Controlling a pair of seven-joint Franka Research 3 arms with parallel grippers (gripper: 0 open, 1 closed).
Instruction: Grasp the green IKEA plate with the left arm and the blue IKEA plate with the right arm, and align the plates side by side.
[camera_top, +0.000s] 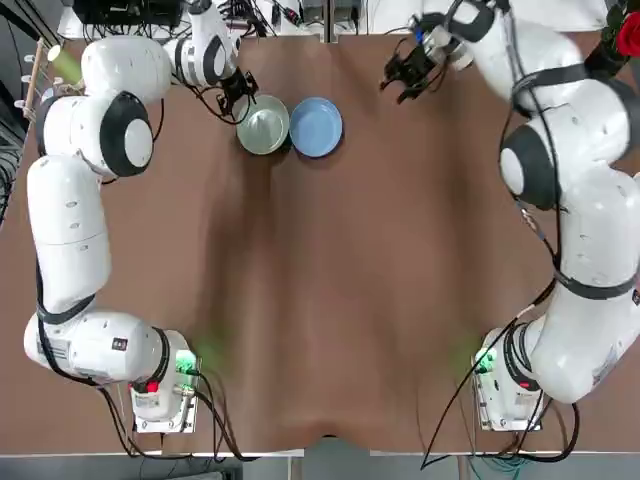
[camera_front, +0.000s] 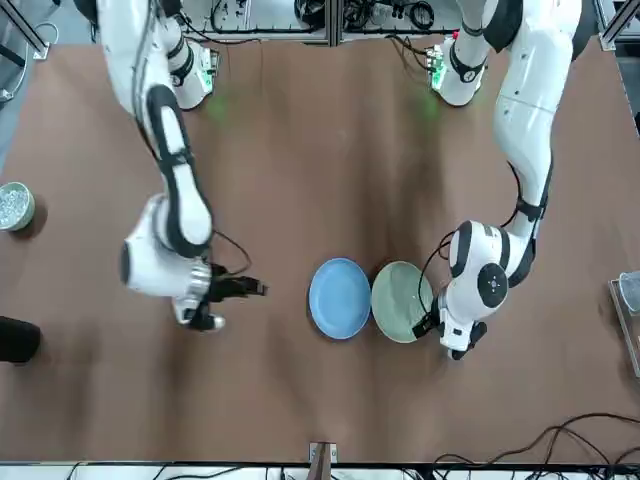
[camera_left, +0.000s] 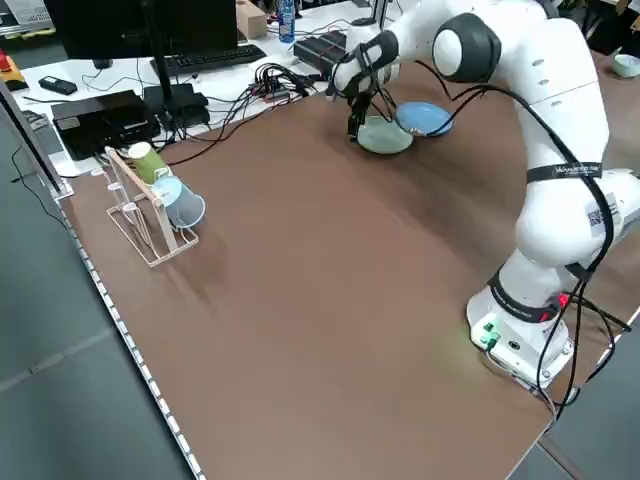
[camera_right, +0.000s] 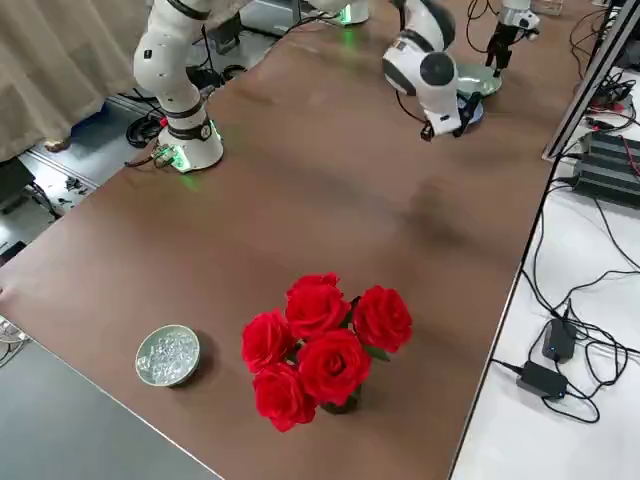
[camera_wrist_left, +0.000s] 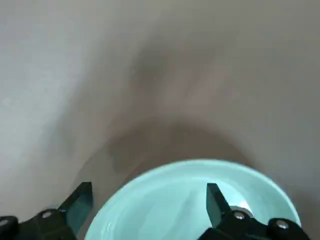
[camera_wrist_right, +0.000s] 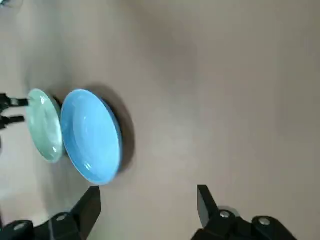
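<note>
Brown worktop (camera_top: 350, 300) carries everything, w/ a robot arm based near each corner of its near edge. R arm (camera_top: 600, 230) reaches fwd over the R side, then bends in; L arm (camera_top: 70, 220) reaches fwd on the L side & bends in toward the plates. Pale wooden rack (camera_left: 150, 225) stands far L, w/ a blue mug (camera_left: 182, 204) & a green cup (camera_left: 146, 160) on it. Red roses (camera_right: 325, 350) stand on the R side. Blue IKEA plate (camera_top: 316, 127) & green IKEA plate (camera_top: 262, 125), same size, lie side by side on the far part of the worktop, L of centre, green on the L. Rims look to be touching, or v. nearly; can't tell which. Small bowl (camera_right: 168, 356) of clear bits sits on the R side too, apart from the roses. L hand (camera_wrist_left: 149, 200) is at green's outer L rim, open: one finger over the plate, the other outside the rim, nothing clamped. R hand (camera_wrist_right: 150, 195) is open & empty above the worktop, off to the R of blue, well apart from both plates.
</note>
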